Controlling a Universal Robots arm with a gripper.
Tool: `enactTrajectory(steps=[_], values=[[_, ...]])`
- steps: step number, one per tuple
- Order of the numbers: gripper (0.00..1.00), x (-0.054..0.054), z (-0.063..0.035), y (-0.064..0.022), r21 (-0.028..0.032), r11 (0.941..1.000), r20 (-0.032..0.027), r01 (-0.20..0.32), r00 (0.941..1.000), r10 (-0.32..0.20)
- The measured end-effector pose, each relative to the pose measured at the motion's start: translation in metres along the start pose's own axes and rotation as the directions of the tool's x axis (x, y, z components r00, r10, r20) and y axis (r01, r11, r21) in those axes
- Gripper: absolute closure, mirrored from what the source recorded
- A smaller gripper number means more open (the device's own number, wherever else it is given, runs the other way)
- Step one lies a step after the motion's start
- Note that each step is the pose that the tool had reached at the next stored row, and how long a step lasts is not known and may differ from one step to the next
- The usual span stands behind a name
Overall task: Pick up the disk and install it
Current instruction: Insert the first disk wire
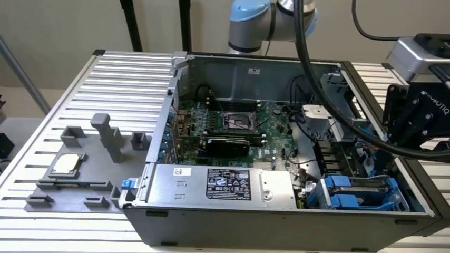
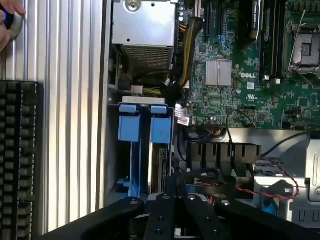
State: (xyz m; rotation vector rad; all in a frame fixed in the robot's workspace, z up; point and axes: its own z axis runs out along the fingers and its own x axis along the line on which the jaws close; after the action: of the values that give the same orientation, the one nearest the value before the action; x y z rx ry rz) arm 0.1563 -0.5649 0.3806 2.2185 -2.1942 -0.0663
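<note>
Our black two-finger gripper (image 2: 176, 184) looks pinched shut with nothing in it, sitting right at the near end of the silver-grey hard disk in its blue plastic carrier (image 2: 161, 130). As far as we can tell, the disk stands on edge with its label hidden. Its long axis runs straight from the gripper toward the boxy perforated silver power supply (image 2: 145, 35), blue tab at the supply's end.

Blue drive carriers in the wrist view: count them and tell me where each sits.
2. One blue carrier sits nearest the case wall; the second stands right beside it, toward the motherboard. Others may be hidden from view.
</note>
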Motion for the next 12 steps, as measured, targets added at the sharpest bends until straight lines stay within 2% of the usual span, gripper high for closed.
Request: enactTrajectory(steps=[5, 12], values=[[1.0, -0.004, 0.0025, -0.0193, 0.0, 1.0, 0.0002, 0.0, 1.0, 0.0], [1.0, -0.005, 0.0151, -0.0219, 0.0, 1.0, -0.0001, 0.001, 1.0, -0.001]])
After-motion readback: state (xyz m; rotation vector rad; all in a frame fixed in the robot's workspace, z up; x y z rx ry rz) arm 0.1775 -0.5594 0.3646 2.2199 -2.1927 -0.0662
